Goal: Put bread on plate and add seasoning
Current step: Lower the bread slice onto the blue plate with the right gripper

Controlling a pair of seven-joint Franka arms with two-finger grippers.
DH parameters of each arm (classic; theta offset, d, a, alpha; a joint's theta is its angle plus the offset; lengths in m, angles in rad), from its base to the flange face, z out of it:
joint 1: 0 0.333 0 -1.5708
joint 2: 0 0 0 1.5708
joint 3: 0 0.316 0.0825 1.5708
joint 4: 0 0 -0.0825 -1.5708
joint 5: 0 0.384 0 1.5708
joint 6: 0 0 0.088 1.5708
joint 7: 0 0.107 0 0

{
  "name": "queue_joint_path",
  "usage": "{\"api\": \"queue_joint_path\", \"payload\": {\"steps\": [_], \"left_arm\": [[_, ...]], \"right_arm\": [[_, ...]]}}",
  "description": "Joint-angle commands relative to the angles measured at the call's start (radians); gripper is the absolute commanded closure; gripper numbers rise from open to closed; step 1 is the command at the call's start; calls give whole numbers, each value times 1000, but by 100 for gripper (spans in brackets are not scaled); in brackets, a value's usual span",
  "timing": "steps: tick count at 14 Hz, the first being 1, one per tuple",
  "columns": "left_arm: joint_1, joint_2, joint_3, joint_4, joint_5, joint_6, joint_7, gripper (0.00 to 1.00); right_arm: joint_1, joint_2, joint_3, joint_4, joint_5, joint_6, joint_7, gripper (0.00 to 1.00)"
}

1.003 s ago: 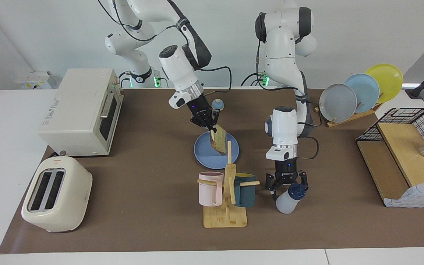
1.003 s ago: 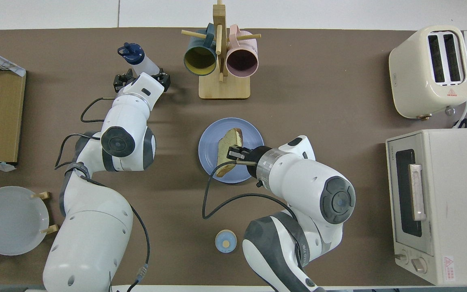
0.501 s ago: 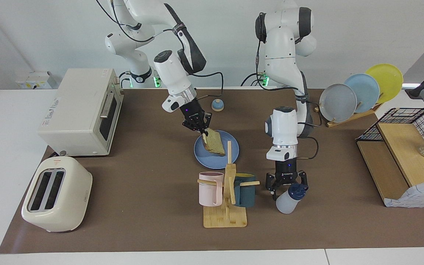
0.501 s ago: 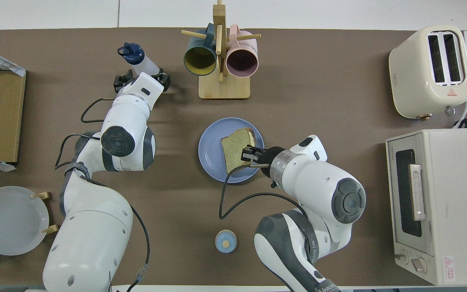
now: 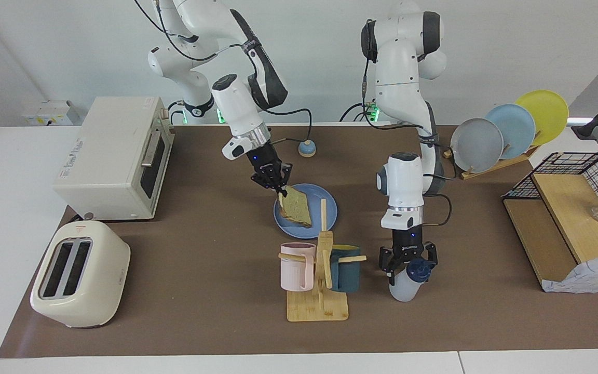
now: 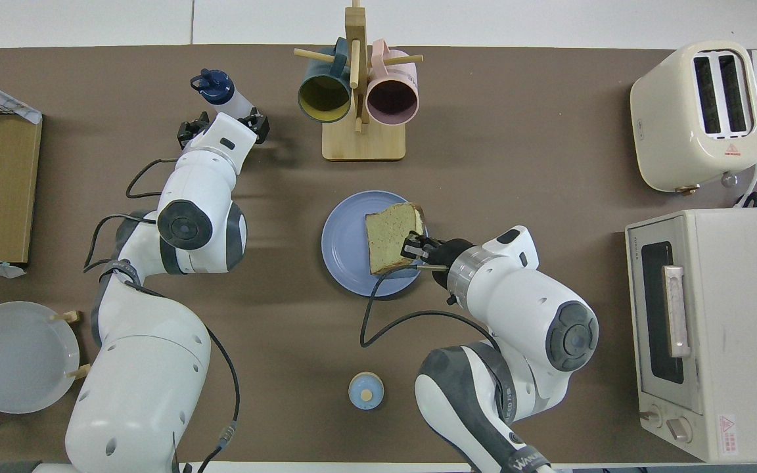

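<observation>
While right gripper (image 5: pixel 280 190) tilts bread (image 5: pixel 295 206) over plate (image 5: pixel 330 208), left gripper (image 5: pixel 408 264) straddling seasoning (image 5: pixel 407 284)

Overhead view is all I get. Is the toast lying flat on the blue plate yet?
Observer: Not quite. The bread slants: its lower edge seems to rest on the plate, while the right gripper holds its top corner up.
Operator: Did the other arm grab the bottle?
Observer: No. The left gripper has its fingers open either side of the seasoning bottle's body.
Operator: How many plates are in the rack?
Observer: Three; the yellow plate is outside your view.
</observation>
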Motion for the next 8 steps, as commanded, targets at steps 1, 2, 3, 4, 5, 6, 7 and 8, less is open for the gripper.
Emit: {"api": "queue_joint_path", "payload": {"steps": [1, 2, 3, 4, 5, 6, 7, 8], "left_arm": [[14, 23, -11, 34, 19, -2, -27, 0], [14, 23, -13, 36, 19, -2, -28, 0], [14, 23, -13, 36, 20, 0, -28, 0], [14, 23, -14, 38, 20, -2, -28, 0], [14, 22, -14, 38, 20, -2, -28, 2], [16, 21, -19, 41, 20, 0, -28, 51], [17, 23, -17, 42, 25, -2, -23, 100], [35, 23, -19, 50, 54, 3, -15, 100]], "right_arm": [[0, -2, 5, -10, 40, 16, -34, 100], [-1, -3, 5, -10, 40, 5, -33, 73], [-1, -3, 5, -7, 40, -6, -30, 1], [-1, -3, 3, -2, 40, -7, -27, 0], [-4, 0, 3, 4, 40, -12, -28, 0], [-7, 3, 3, 25, 40, -30, -27, 0], [-9, 6, 3, 41, 40, -55, -27, 0], [-7, -5, 3, 47, 40, -61, -28, 0]]}}
